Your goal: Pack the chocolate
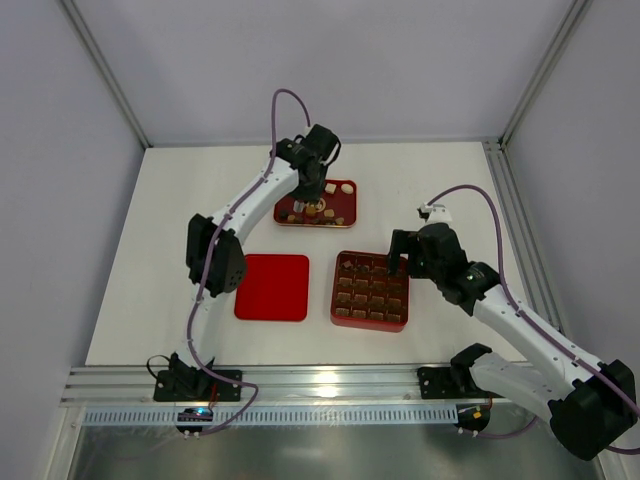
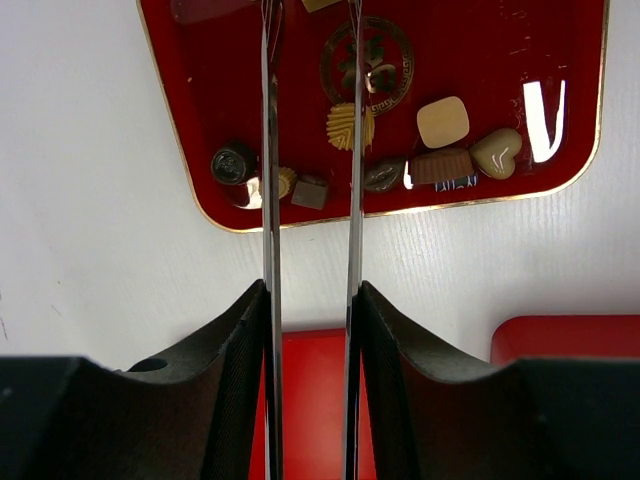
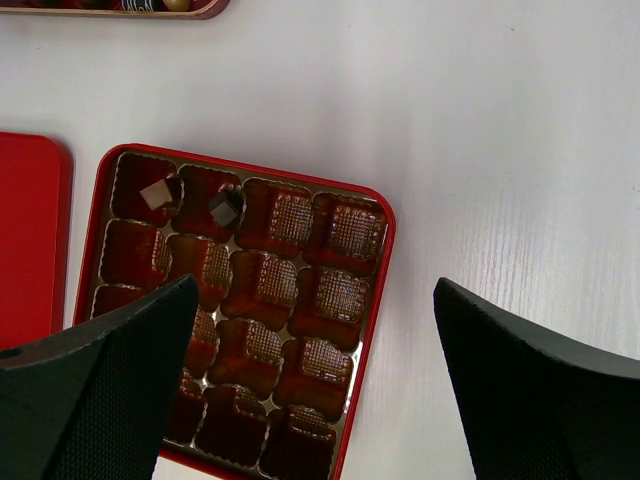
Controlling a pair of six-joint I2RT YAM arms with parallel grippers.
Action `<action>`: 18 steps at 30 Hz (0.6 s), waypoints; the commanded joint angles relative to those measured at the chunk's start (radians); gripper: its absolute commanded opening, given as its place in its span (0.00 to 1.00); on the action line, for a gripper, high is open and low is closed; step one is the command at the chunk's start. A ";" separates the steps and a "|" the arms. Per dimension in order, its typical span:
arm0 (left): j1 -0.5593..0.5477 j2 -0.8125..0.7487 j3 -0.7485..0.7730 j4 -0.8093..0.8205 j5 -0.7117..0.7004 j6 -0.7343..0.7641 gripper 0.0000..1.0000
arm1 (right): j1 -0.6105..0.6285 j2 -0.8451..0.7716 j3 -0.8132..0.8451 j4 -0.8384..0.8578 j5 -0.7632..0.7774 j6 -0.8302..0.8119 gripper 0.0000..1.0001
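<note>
Several small chocolates point(image 2: 443, 121), cream, tan and dark brown, lie in a glossy red tray point(image 2: 560, 40) at the back of the table point(image 1: 352, 200). My left gripper point(image 1: 312, 205) hangs over that tray. Its two thin metal blades point(image 2: 310, 20) stand a narrow gap apart with nothing seen between them, and a ribbed yellow piece point(image 2: 340, 125) lies just beside the right blade. My right gripper point(image 1: 398, 262) is wide open and empty point(image 3: 315, 290) over the red gridded box point(image 3: 385, 260). Two pieces, tan point(image 3: 155, 193) and dark point(image 3: 225, 208), sit in its far cells.
The flat red lid point(image 1: 272, 287) lies left of the box point(image 1: 371, 326), and it shows at the left edge of the right wrist view point(image 3: 30, 230). Grey walls and metal frame posts enclose the white table. A rail runs along the near edge.
</note>
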 commanded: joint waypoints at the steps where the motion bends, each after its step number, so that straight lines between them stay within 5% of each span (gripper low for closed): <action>1: 0.007 0.007 0.026 0.020 0.006 -0.005 0.39 | -0.008 -0.008 0.007 0.024 0.017 -0.016 1.00; 18: 0.007 0.021 0.021 0.028 0.009 -0.012 0.37 | -0.014 -0.011 0.007 0.024 0.013 -0.026 1.00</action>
